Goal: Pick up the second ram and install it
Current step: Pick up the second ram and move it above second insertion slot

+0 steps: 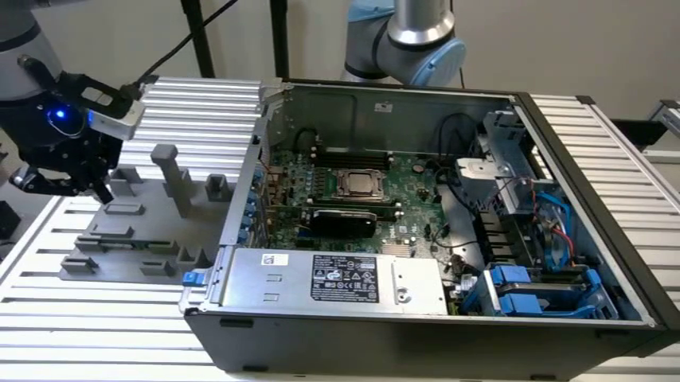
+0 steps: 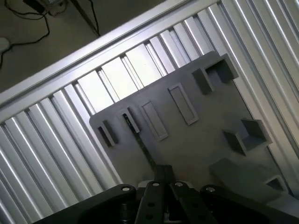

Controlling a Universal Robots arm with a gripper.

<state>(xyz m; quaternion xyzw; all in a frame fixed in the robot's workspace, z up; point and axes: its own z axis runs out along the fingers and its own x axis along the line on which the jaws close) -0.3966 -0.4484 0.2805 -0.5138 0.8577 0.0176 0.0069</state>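
Arm at upper left of exterior view, pincer (image 1: 66,185) pointing down over grey tray (image 1: 138,215) on slatted bench (image 1: 64,310); pincer is closed; wrist view adds second ram (image 2: 140,140), thin strip edge-on in tray slot, near end beside pincer; open computer case (image 1: 404,111) holds motherboard (image 1: 416,171), silver processor socket (image 1: 359,185).

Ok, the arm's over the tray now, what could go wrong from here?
1. The thin green ram stick sits on edge among raised blocks of the grey plastic tray; an off-centre descent by the gripper could strike a block or tip the stick.
2. The tray's tall grey post and the black computer case's side wall stand between tray and motherboard, so a low carry might clip them.
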